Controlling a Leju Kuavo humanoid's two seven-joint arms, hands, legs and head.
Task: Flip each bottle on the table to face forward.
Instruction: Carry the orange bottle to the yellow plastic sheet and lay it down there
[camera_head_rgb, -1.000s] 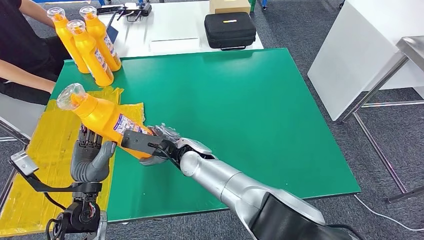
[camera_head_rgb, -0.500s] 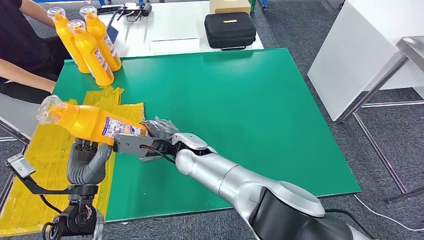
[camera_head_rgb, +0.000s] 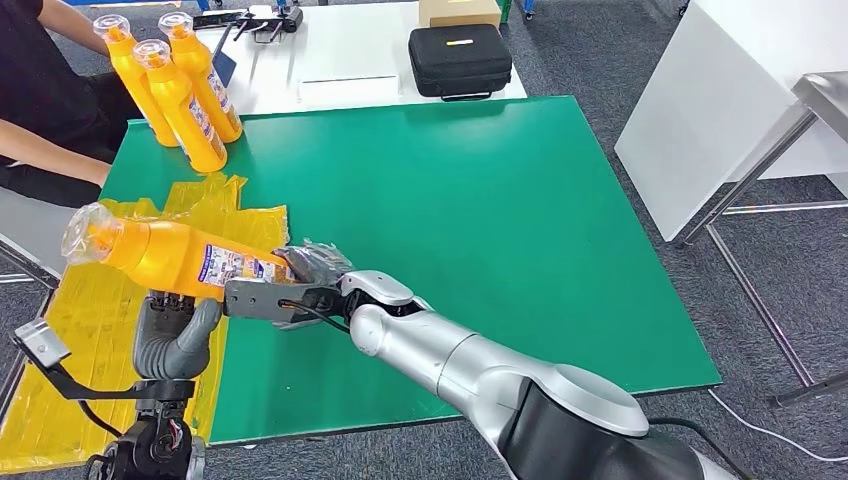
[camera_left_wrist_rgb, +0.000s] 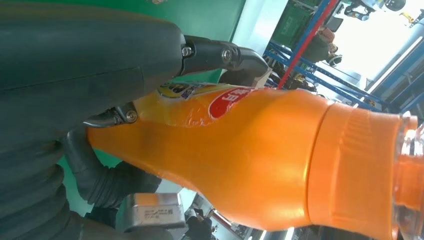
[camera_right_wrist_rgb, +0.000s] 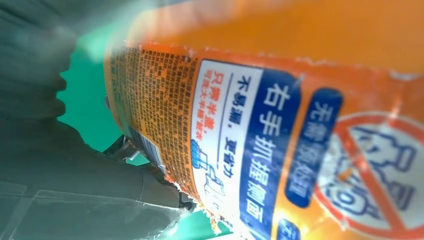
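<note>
Head view, lower left of the frame: my right hand (camera_head_rgb: 300, 275) grips the base end of the orange bottle (camera_head_rgb: 165, 255), which lies nearly level in the air, cap (camera_head_rgb: 85, 230) toward the left edge, so I can turn its label about its long axis. My left hand (camera_head_rgb: 175, 330) sits beneath the body, fingers curled up against it (I judge it a supporting hold). The bottle hangs over the yellow sheet (camera_head_rgb: 90, 300) at the left edge of the green table (camera_head_rgb: 480, 200). Three more bottles (camera_head_rgb: 175, 85) stand at the upper left, near a person's arm (camera_head_rgb: 45, 150). Open green surface lies right of centre, the likeliest room for setting down.
</note>
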